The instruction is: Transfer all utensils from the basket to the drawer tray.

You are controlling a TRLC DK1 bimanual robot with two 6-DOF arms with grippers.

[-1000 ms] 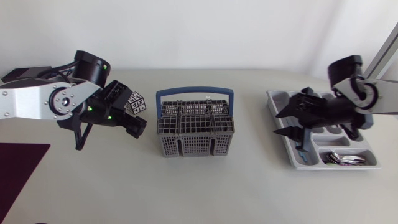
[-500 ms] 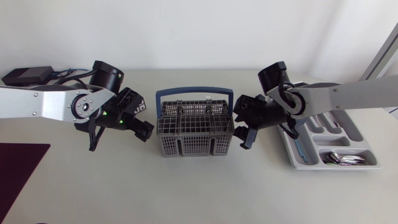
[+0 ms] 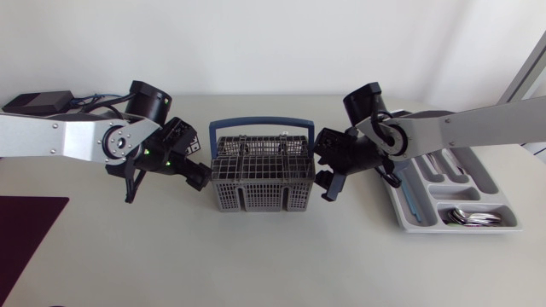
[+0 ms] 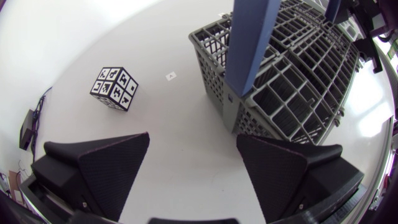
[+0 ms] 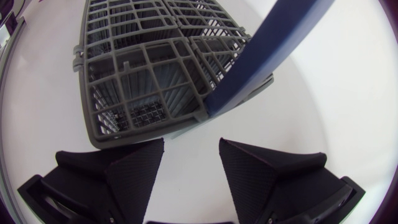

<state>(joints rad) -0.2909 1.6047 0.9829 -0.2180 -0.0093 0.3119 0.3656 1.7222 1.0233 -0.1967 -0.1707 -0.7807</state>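
Observation:
The grey mesh basket with a blue handle stands mid-table. My left gripper sits close to its left side, open and empty. In the left wrist view the basket is just ahead of the open left gripper. My right gripper is at the basket's right side, also open with nothing between its fingers. In the right wrist view the basket lies right ahead of the right gripper, and the compartments I can see hold no utensil. The grey drawer tray at the right holds several spoons.
A black-and-white marker cube sits on the table left of the basket, behind my left gripper. A dark maroon mat lies at the front left corner. A black box rests at the back left.
My right arm has swung from over the tray to the basket's right side. My left gripper has moved right, closer to the basket. Both stay open.

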